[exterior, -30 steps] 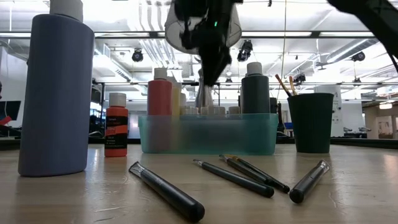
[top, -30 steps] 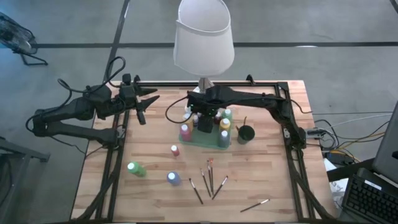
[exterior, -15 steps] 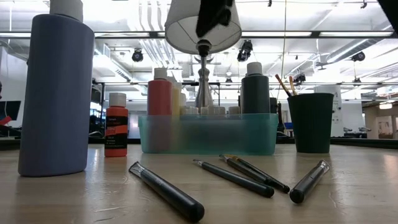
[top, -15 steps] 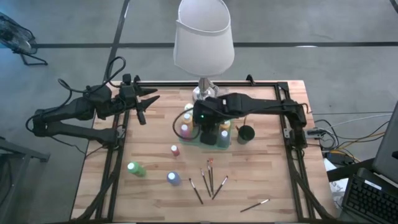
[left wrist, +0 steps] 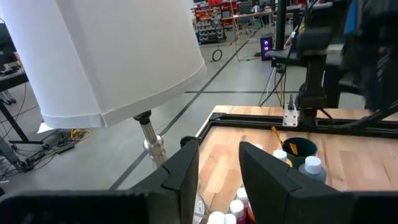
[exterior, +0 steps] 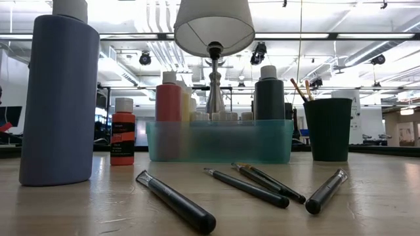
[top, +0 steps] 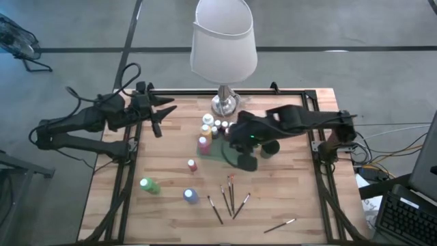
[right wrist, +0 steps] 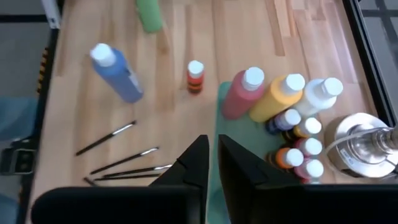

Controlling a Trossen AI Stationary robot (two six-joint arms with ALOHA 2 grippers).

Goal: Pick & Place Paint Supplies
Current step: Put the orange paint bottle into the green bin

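**Right arm clear of the tray, empty, between picks**

The left gripper [top: 161,113] waits at the table's far-left edge, fingers partly apart, holding nothing. Loose still: green bottle [top: 149,185], blue bottle [top: 190,196], small red bottle [top: 192,165], paintbrushes [top: 229,198]. The right gripper [top: 234,134], raised over the teal tray [top: 217,152], has fingers pressed together, empty; a second ago it was lower among the bottles. Next: open and descend on a loose paintbrush

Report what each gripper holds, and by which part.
Nothing is held. The right gripper is shut on nothing above the teal plastic tray; the left gripper stands open and empty.
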